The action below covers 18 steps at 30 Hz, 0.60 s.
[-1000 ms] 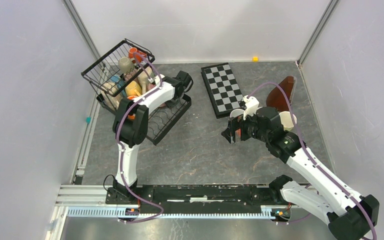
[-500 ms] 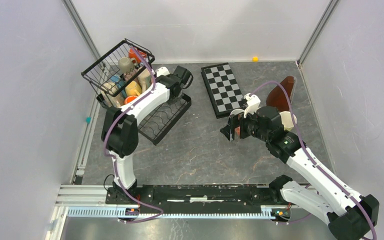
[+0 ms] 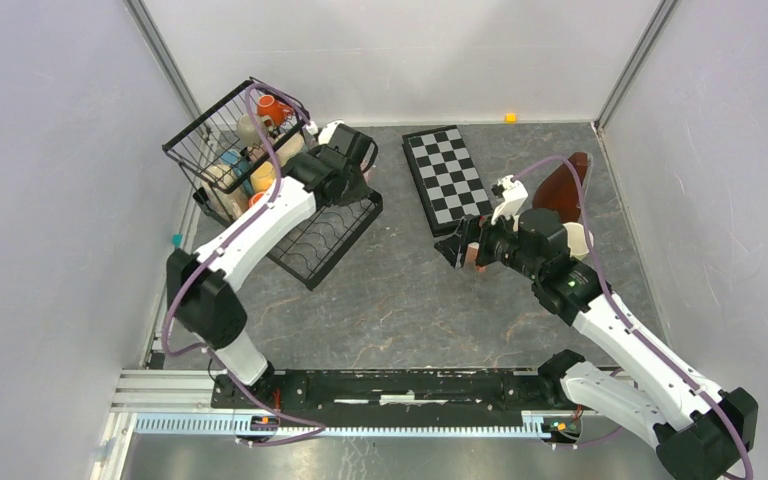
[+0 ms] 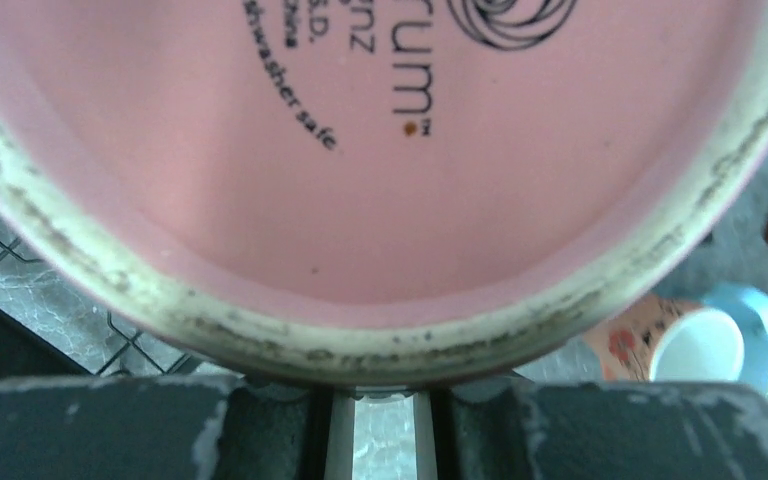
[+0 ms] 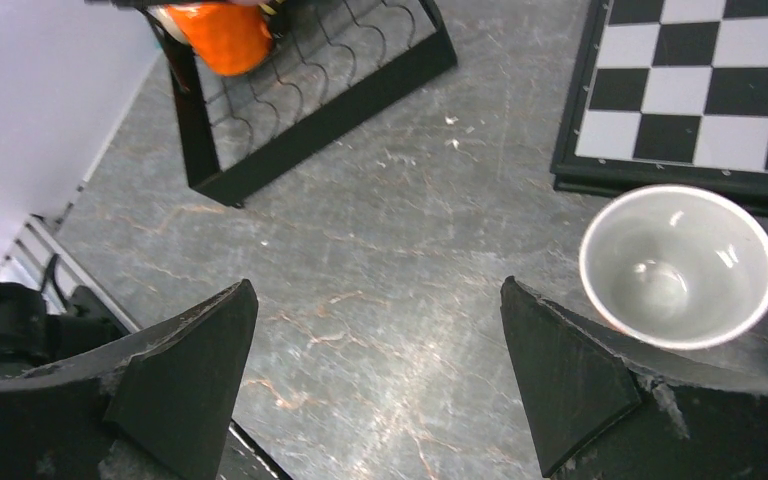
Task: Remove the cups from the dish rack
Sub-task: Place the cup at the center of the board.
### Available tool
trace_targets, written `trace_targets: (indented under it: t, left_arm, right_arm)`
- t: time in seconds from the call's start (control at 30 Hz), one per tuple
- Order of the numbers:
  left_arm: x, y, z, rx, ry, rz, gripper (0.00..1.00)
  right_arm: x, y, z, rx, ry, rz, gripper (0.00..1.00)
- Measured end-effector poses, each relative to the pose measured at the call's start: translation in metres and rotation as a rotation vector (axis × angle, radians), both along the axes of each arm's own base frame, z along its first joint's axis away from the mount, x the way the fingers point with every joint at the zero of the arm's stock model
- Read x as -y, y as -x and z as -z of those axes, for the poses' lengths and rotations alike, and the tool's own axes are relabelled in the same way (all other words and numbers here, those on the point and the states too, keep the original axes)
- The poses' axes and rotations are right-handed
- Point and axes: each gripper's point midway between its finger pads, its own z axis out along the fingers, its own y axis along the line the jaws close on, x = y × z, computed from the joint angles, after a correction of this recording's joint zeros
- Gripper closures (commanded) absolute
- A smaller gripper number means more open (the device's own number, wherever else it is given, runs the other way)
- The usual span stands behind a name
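Note:
The underside of a pink cup (image 4: 380,150), with printed lettering, fills the left wrist view. My left gripper (image 4: 380,400) is shut on it, its rim pressed against the jaws. In the top view that gripper (image 3: 348,152) hangs over the black dish rack (image 3: 335,235), beside the basket part (image 3: 205,135), which holds an orange cup (image 3: 272,108), a beige one (image 3: 250,130), a yellow one (image 3: 265,178) and a blue one (image 3: 230,158). My right gripper (image 5: 376,300) is open over bare table. A white-lined cup (image 5: 678,265) stands upright just outside its right finger.
A checkerboard (image 3: 445,175) lies behind the right gripper (image 3: 465,252), with a brown object (image 3: 560,185) to its right. An orange cup (image 5: 222,35) sits on the rack's tray part. A floral cup (image 4: 680,335) and a light blue one (image 4: 760,305) show past the pink cup.
The left arm has swung its elbow out to the left and stretched, carrying its gripper back along the rack. The right gripper has edged toward the checkerboard and stays open.

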Motion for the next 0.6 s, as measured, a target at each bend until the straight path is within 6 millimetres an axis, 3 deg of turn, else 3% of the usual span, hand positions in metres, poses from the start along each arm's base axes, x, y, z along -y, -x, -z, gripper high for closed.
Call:
trace_targets:
  t: [0.17, 0.5, 0.6]
  left_arm:
    - [0.013, 0.033, -0.026, 0.023, 0.07, 0.138, 0.98]
    - [0.037, 0.095, -0.049, 0.021, 0.244, 0.342, 0.98]
    - [0.053, 0.106, -0.061, 0.039, 0.31, 0.415, 0.98]
  right_arm:
    - [-0.011, -0.004, -0.024, 0.024, -0.099, -0.015, 0.02]
    - [-0.022, -0.016, -0.077, 0.084, -0.366, -0.059, 0.02]
    - [-0.028, -0.015, -0.079, 0.071, -0.439, -0.089, 0.02]
